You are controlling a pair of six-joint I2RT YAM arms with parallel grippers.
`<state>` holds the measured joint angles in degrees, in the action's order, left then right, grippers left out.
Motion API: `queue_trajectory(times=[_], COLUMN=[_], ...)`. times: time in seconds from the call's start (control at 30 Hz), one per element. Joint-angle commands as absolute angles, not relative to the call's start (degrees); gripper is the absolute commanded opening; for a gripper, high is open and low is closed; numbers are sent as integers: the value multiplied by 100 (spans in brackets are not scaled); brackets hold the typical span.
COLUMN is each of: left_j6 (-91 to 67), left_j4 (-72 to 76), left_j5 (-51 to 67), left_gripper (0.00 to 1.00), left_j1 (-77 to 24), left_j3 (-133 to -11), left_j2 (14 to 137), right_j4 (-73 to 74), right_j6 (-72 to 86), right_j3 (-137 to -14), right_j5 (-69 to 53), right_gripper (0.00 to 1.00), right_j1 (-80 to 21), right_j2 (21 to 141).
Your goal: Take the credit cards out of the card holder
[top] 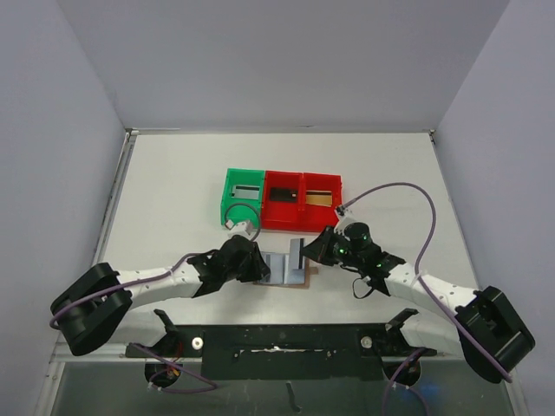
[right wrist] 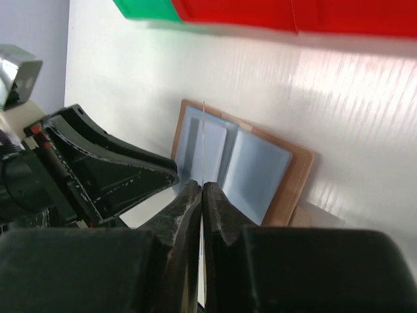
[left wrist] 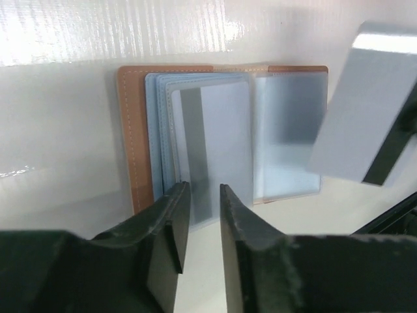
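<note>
On the table (top: 173, 191), in front of the bins (top: 277, 199), the holder (top: 279, 270) lies open and flat between the two arms. It looks light and limp, likely to slide or lift unless pinned at its brown cover. The right gripper (right wrist: 202, 195) is clenched on the held card (left wrist: 365, 111), raised on edge above the holder, while the left gripper (left wrist: 203, 195) has its jaws slightly parted at the holder's near edge, gripping nothing I can see. The pocket card (left wrist: 218, 143) looks thin, stiff and slick, so it is best pinched across whichever short edge shows at the sleeve's mouth and drawn straight out.
</note>
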<state>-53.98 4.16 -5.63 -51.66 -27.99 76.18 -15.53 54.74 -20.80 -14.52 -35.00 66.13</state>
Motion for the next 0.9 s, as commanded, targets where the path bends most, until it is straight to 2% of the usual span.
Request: queue_trajectory(times=[0.0,0.13,0.3,0.47,0.7,0.87], left_j6=[-5305,-5028,-4801,-4673,-4635,-4486], left_j4=[132,-382,-989,-1200,-1818,-2382], left_j5=[-842,-1082,-1139,-641,-725,-891], left_gripper=[28,41,49,50,51,53], left_j1=[-5186,-5150,-4682,-3951,-3678,-3524], left_j3=[-3047,-3287,-3326,-3095,-3122,-3453], left_j2=[7157,6744,6197,5692,5120,5014], right_j4=[-445,-230,201,844,1231,1263], right_j6=[4575,4134,3650,3376,2960,2835], right_j3=[-2688,-3023,-3801,-4791,-5981,-6395], right_j5=[-823,-549,-21,555,1126,1183], right_gripper=[0,0,0,0,0,0], right_j1=[-3458,-3467,-3501,-3518,-3576,-3646], right_j2=[6069,5864,6268,7217,8449,8895])
